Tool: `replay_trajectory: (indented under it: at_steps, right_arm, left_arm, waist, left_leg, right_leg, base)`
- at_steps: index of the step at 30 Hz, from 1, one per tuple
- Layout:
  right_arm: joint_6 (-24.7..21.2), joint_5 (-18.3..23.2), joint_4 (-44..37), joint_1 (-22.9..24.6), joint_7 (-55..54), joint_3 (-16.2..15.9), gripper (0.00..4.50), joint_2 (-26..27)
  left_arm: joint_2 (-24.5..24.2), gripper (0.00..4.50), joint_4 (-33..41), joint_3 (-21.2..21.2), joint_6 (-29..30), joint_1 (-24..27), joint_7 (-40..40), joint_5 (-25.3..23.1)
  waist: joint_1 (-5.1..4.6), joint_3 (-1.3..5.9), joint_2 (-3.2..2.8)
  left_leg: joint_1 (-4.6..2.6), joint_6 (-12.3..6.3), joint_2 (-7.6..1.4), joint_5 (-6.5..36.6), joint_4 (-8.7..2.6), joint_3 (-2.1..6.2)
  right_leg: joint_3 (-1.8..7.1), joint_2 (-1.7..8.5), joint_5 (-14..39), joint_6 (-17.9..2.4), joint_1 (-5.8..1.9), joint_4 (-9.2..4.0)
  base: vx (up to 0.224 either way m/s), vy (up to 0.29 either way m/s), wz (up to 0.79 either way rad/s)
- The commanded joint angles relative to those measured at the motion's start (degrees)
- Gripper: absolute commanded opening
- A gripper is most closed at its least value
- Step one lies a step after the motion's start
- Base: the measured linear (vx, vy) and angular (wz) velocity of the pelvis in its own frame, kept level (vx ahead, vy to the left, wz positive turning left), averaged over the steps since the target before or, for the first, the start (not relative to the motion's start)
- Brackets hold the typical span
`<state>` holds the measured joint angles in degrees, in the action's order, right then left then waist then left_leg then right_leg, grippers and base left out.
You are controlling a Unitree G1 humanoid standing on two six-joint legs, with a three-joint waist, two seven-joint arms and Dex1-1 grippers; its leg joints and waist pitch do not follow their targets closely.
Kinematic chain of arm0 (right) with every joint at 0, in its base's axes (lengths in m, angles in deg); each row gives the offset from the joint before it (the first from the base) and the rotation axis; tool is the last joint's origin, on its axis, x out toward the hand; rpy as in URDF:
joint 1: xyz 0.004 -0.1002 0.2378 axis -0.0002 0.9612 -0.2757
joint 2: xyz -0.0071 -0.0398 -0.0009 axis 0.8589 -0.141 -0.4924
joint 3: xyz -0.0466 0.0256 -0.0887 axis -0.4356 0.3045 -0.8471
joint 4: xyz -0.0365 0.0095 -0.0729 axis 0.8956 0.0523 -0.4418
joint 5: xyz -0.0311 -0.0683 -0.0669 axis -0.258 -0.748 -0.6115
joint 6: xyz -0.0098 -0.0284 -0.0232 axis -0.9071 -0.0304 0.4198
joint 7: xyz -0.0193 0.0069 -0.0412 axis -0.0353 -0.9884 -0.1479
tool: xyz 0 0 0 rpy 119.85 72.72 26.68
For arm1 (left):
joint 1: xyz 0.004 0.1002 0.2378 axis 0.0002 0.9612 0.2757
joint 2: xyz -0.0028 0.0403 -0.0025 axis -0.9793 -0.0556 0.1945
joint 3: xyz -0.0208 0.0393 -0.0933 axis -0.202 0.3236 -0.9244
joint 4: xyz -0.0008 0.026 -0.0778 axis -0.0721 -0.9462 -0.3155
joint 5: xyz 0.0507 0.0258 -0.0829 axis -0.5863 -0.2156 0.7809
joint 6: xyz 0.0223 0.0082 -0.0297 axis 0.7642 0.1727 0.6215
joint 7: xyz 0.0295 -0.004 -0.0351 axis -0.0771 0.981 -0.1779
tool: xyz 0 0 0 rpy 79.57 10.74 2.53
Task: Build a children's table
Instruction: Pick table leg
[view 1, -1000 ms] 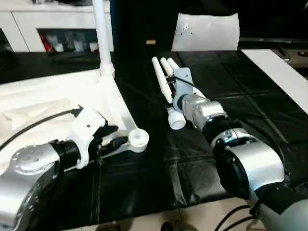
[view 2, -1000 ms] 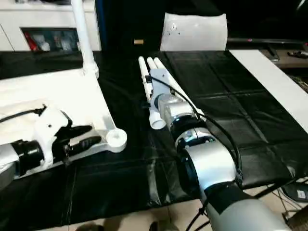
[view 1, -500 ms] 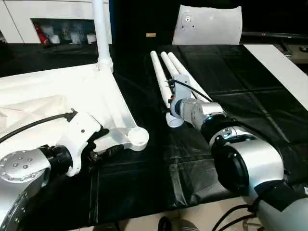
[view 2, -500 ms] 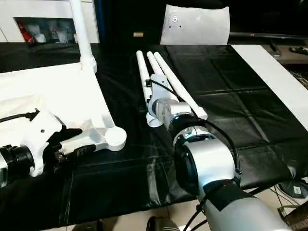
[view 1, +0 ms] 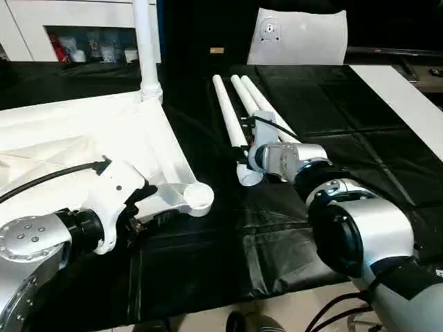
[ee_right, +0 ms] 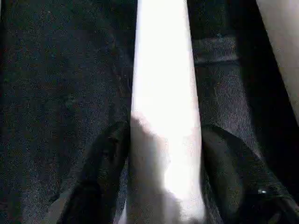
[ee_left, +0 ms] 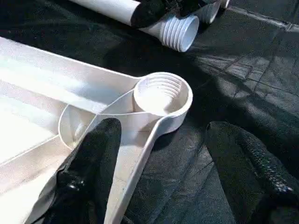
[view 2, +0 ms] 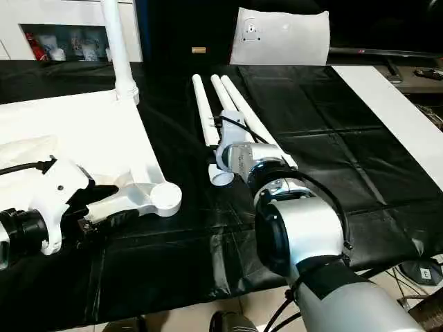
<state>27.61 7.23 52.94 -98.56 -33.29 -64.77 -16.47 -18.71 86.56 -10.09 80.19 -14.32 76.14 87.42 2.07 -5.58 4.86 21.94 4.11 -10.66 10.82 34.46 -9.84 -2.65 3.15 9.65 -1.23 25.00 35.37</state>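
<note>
- Three loose legs [view 1: 234, 119] side by side, black tabletop [view 1: 346, 124] bare beyond.
- Right tool [ee_right: 161, 154] pinching one leg.
- Left tool [ee_left: 163, 154] spread, straddling table top's [view 1: 83, 131] rim beside corner socket [ee_left: 162, 93].

White table top [view 1: 83, 135] and legs [view 1: 232, 117] on black cover [view 1: 332, 124].

The scene is viewed from head height by both eye cameras, angled forward and down over the forearms, with the tabletop [view 1: 83, 131] toward 10 o'clock and the loose legs [view 2: 221, 104] toward 12 o'clock. The corner socket [ee_left: 161, 93] is seen close up by the left wrist camera, and it is shared with the eye views. One leg [ee_right: 163, 93] is seen lengthwise, very near, by the right wrist camera.
</note>
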Motion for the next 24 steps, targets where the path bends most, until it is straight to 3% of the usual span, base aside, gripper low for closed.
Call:
replay_trajectory:
  at_steps: [1,5,12,13,15,16,17,18,19,20,21,22,23,24]
  right_arm:
    - [-1.15,0.17,1.28,0.58,-0.19,0.41,2.22,-0.54]
    - [-1.03,0.08,1.15,0.25,0.25,0.62,1.96,-0.84]
    - [0.53,-0.16,0.79,0.38,1.96,0.74,1.9,-0.84]
    - [1.87,0.16,0.46,0.34,2.56,1.37,1.9,-0.85]
    - [3.04,0.16,0.23,0.38,2.25,1.58,1.9,-0.99]
    - [4.63,0.39,-0.19,0.46,3.04,1.79,1.9,-1.13]
    - [6.12,0.5,-0.56,0.57,3.6,1.85,1.9,-1.23]
    - [6.61,0.54,-0.68,0.61,3.78,1.86,1.89,-1.27]
    - [9.26,0.64,-1.54,0.79,4.97,1.76,1.89,-1.39]
    - [10.72,1.42,-2.63,0.82,5.9,2.26,1.89,-1.55]
    - [11.44,1.94,-3.34,0.81,6.33,2.62,1.89,-1.64]
    - [11.44,1.94,-3.34,0.81,6.33,2.62,1.89,-1.64]
    - [12.61,2.49,-4.26,0.89,6.51,3.05,1.89,-1.65]
    - [12.6,3.86,-5.27,0.9,7.24,4.15,1.89,-1.59]
  left_arm:
    - [-0.36,3.42,1.65,0.45,0.6,-0.68,-0.49,0.4]
    - [-0.26,3.42,1.27,0.89,0.69,-1.31,-1.03,0.46]
    - [0.06,3.42,0.23,1.59,-0.82,-1.41,-2.26,-0.53]
    - [0.34,3.42,-0.78,2.22,-1.73,-1.66,-3.04,-1.33]
    - [0.51,3.42,-1.41,2.62,-2.2,-1.87,-3.6,-1.78]
    - [1.25,3.42,-2.32,3.02,-2.73,-2.23,-4.38,-2.22]
    - [1.61,3.42,-2.91,3.45,-3.21,-2.53,-4.93,-2.63]
    - [1.73,3.42,-3.11,3.59,-3.36,-2.63,-5.11,-2.77]
    - [2.58,3.42,-4.34,4.14,-4.4,-3.42,-5.92,-3.4]
    - [3.8,3.42,-6.36,4.53,-5.76,-4.94,-7.02,-4.03]
    - [4.57,3.42,-7.7,4.74,-6.64,-5.97,-7.72,-4.4]
    - [4.57,3.42,-7.7,4.74,-6.64,-5.97,-7.72,-4.4]
    - [5.75,3.42,-9.29,4.52,-7.01,-7.23,-8.51,-4.43]
    - [6.87,3.42,-11.2,4.27,-7.47,-8.61,-9.22,-4.53]
  waist:
    - [0.26,3.42,-1.39]
    - [0.29,3.54,-1.33]
    - [0.31,3.95,-1.27]
    - [0.34,4.47,-1.35]
    - [0.37,4.45,-1.39]
    - [0.51,4.8,-2.17]
    - [0.37,4.65,-1.73]
    - [0.49,4.81,-1.81]
    - [0.48,5.07,-2.48]
    - [0.74,4.99,-4.22]
    - [0.59,5.11,-3.27]
    - [0.67,5.14,-3.01]
    - [0.89,5.18,-4.11]
    - [1.0,4.96,-5.97]
  left_leg:
    - [-0.93,2.96,-1.73,10.77,-4.34,0.22]
    - [-0.83,2.85,-1.72,10.04,-4.26,0.2]
    - [-0.8,2.57,-1.74,8.56,-4.03,0.12]
    - [-0.88,2.49,-1.78,8.09,-3.86,0.1]
    - [-0.83,2.41,-1.74,7.92,-3.79,0.04]
    - [-0.99,2.62,-1.74,7.78,-3.66,0.13]
    - [-0.88,2.64,-1.77,8.4,-3.64,0.01]
    - [-0.92,2.68,-1.81,9.02,-3.59,0.03]
    - [-1.03,2.88,-1.83,9.48,-3.48,0.05]
    - [-1.09,3.37,-1.76,10.38,-3.37,0.29]
    - [-1.13,3.14,-1.81,11.18,-3.32,0.14]
    - [-1.02,2.99,-1.73,11.38,-3.37,0.23]
    - [-0.94,3.08,-1.68,11.68,-3.24,0.44]
    - [-1.37,3.65,-1.56,14.43,-3.15,0.53]
  right_leg:
    - [2.52,3.72,10.25,-9.91,-3.15,-2.9]
    - [2.5,3.71,9.48,-10.12,-3.23,-2.77]
    - [2.47,3.7,8.22,-10.51,-3.44,-2.52]
    - [2.47,3.75,7.46,-10.68,-3.66,-2.34]
    - [2.48,3.72,7.09,-10.78,-3.55,-2.33]
    - [2.45,3.79,6.69,-11.03,-3.66,-2.11]
    - [2.44,3.68,6.86,-11.15,-3.51,-2.3]
    - [2.45,3.79,7.33,-11.23,-3.59,-2.31]
    - [2.35,3.71,7.16,-11.49,-3.52,-2.31]
    - [2.35,3.75,7.1,-11.65,-3.4,-2.06]
    - [2.29,3.5,6.45,-11.95,-3.45,-2.25]
    - [2.22,3.48,6.77,-12.04,-3.69,-2.21]
    - [2.32,3.77,7.38,-12.15,-3.81,-2.02]
    - [2.22,3.59,9.49,-12.09,-3.24,-2.26]
  base:
    - [0.0,0.0,0.0]
    - [0.0,0.0,0.0]
    - [0.0,0.0,0.0]
    - [0.0,0.0,0.0]
    - [0.0,0.0,0.0]
    - [0.0,0.0,0.0]
    - [0.0,0.0,0.0]
    - [0.0,0.0,0.0]
    - [0.0,0.0,0.0]
    - [0.0,0.0,0.0]
    - [0.0,0.0,0.0]
    - [0.0,0.0,0.0]
    - [0.0,0.0,0.0]
    - [0.0,0.0,0.0]
